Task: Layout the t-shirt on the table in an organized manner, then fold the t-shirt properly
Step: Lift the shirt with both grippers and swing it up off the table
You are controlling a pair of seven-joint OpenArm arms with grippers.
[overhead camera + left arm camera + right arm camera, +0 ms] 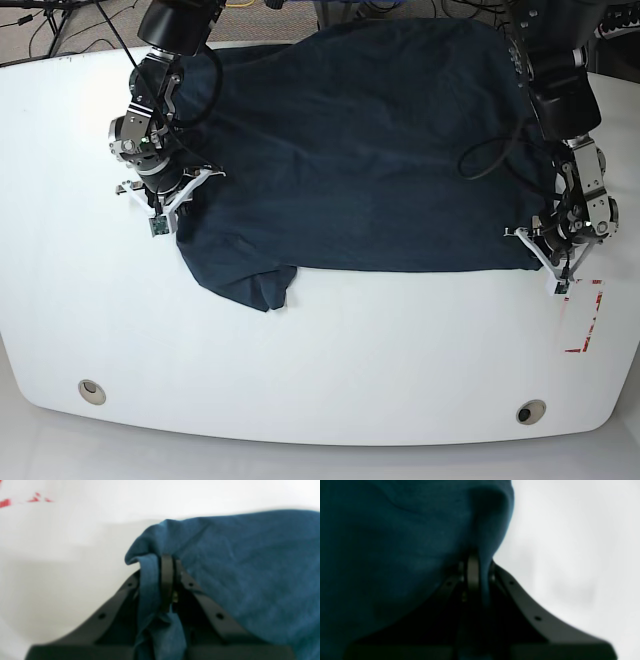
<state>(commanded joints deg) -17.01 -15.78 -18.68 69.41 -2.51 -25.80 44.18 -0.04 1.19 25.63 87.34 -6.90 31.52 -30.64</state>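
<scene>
— Inspector: Report the tools, left of the base view first.

— Operator: I see the right tool (160,205) at nine o'clock of the t-shirt (360,150), its jaws closed on a fold of the cloth's edge; its wrist view confirms fabric pinched between the fingers (473,572). The left tool (558,262) sits at four o'clock of the garment, clamped on the corner there, with cloth bunched through the fingers (167,580).

— Inspector: And the garment?

— Operator: Spread dark and mostly flat across the far half of the tabletop (320,360), one sleeve crumpled at seven o'clock. Red-white tape (582,320) lies just beside the left tool. Two grommet holes (91,391) sit near the front edge.
</scene>
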